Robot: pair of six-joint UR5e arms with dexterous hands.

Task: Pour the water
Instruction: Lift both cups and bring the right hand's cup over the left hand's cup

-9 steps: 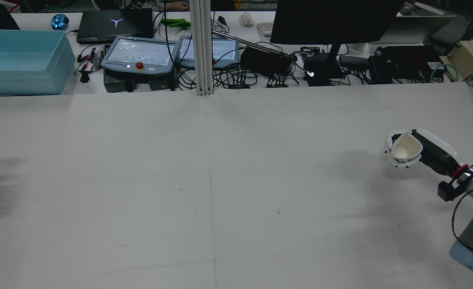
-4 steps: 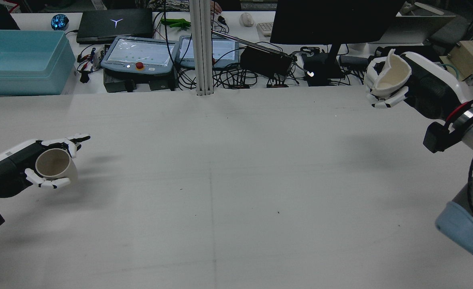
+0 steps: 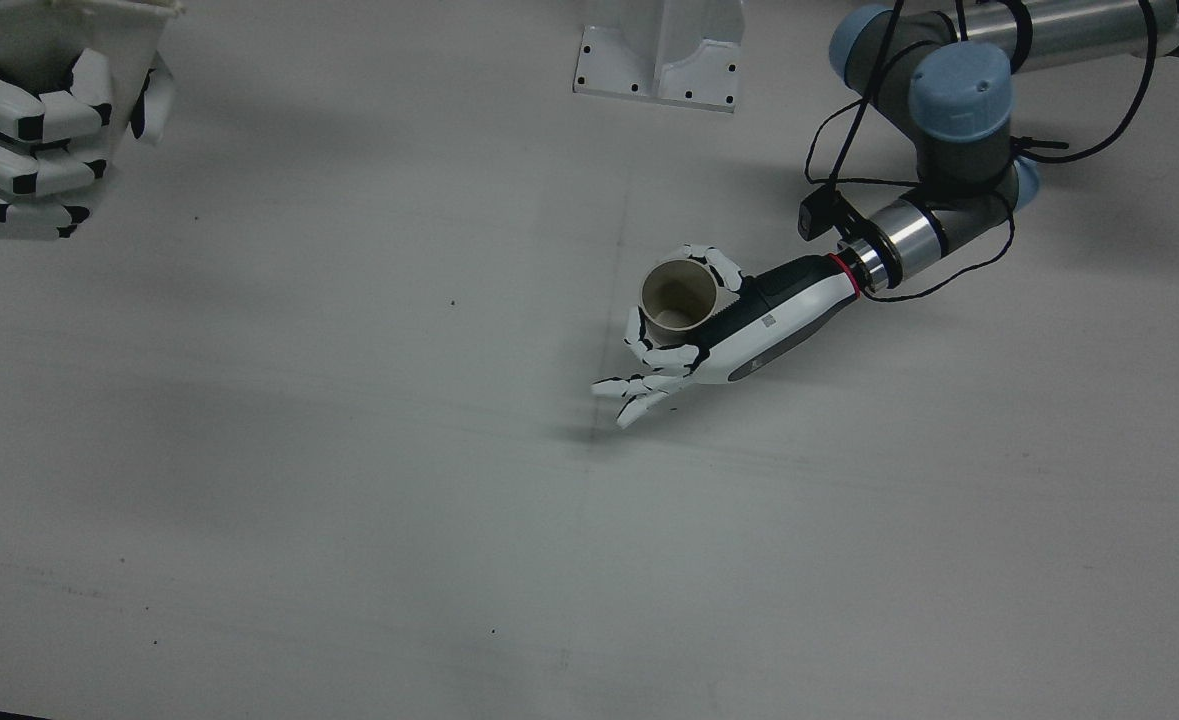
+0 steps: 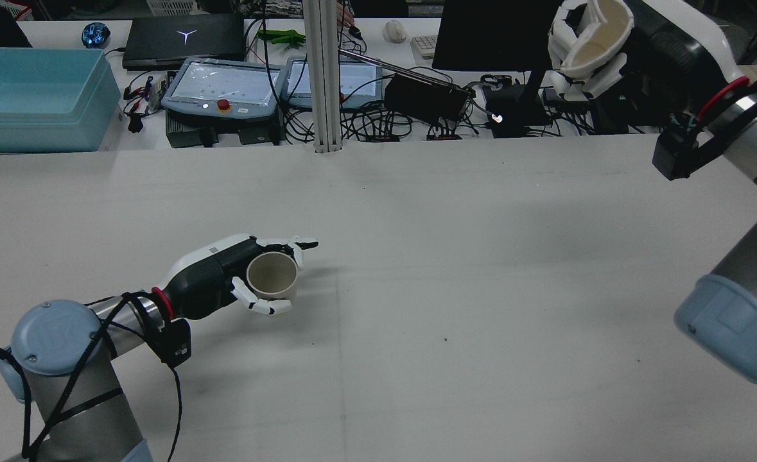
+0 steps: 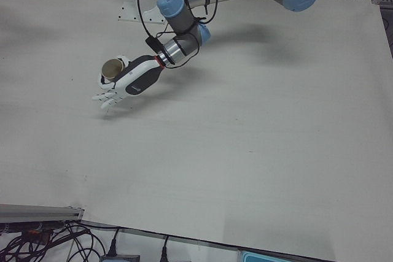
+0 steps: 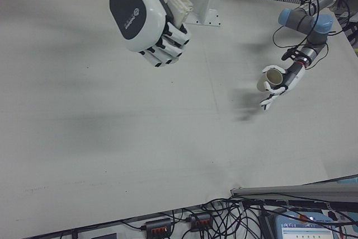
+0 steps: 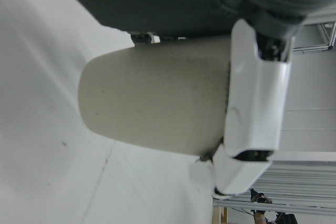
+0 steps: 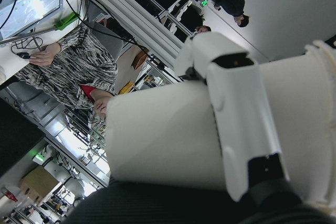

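we see 2 cups, 1 in each hand. the left hand is low over the middle of the table, with its fingers wrapped around a tan cup. that cup looks upright, its open mouth facing up, and it is close to the table top; we cannot tell if it touches. the right hand is high up and far off to the side, clamped on a white cup that leans a bit. we cannot see any water inside it.

we think this is the step before the pour: both cups are picked up but well apart. next, we think the white cup must come over the tan cup and tip slowly, with the tan cup kept steady under it, so nothing spills.

the table is wide, pale grey and flat, with a few tiny dark specks. past its far edge we see a blue bin, a laptop, 2 control tablets, a dark monitor and many tangled cables.
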